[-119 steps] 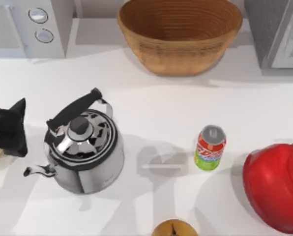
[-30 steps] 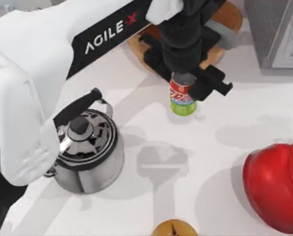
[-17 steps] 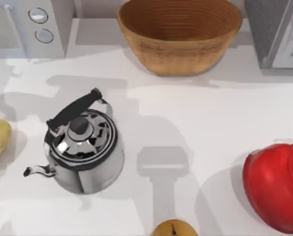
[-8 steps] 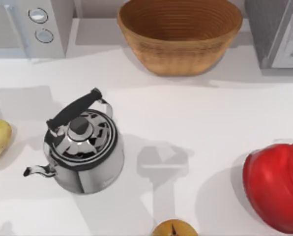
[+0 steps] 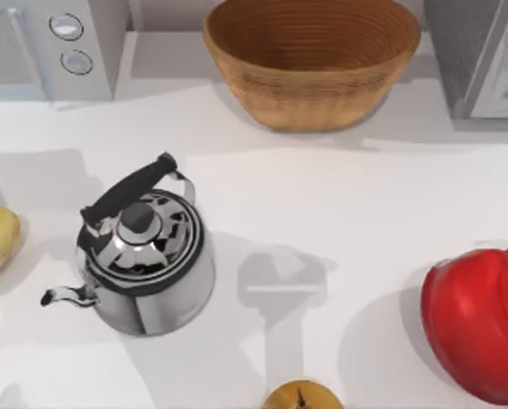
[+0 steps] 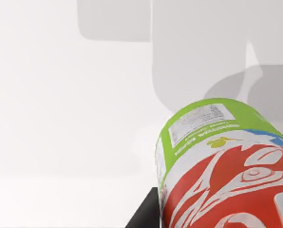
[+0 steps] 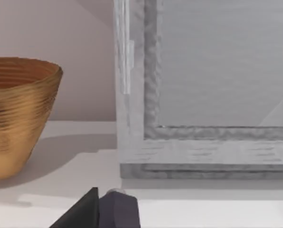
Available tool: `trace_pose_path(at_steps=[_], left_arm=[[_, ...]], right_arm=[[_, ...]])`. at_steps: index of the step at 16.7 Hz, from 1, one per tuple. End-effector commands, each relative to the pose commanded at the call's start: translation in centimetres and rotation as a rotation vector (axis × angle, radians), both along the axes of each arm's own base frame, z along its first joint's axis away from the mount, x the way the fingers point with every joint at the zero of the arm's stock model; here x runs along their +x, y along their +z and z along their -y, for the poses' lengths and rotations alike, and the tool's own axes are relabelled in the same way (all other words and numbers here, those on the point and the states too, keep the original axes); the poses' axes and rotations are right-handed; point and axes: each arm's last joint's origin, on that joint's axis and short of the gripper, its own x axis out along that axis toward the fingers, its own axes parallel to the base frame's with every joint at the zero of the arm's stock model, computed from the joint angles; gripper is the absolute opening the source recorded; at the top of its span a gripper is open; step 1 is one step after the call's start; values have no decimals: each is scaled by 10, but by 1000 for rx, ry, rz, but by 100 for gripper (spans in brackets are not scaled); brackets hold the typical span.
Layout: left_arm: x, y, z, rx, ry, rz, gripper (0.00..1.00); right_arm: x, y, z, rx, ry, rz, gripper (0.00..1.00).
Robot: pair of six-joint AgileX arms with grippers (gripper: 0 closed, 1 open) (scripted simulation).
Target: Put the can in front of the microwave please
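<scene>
The can (image 6: 217, 166) has left the table's middle since 1.8 s ago and now sits close under the left wrist camera, apparently carried; finger state I cannot tell. The microwave (image 5: 49, 47) stands far left, so placement remains.

Right wrist looking along the back of the table

A ribbed brown wicker basket (image 7: 15, 114) sits on the white table (image 7: 84, 166), throwing a soft shadow toward a grey speckled box (image 7: 203, 90) with a pale framed panel, well apart from it. A pinkish wall rises behind, and a dark gripper finger (image 7: 91, 211) pokes in close up.
</scene>
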Motion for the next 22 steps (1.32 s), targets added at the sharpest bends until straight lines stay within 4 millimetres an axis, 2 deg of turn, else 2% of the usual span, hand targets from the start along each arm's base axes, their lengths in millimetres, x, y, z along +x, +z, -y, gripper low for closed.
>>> trace_pose_path(at_steps=[1,14,22], left_arm=[[0,0,0,0,0,0,0],[0,0,0,0,0,0,98],[0,0,0,0,0,0,100]], right_arm=[[0,0,0,0,0,0,100],[0,0,0,0,0,0,100],[0,0,0,0,0,0,100]])
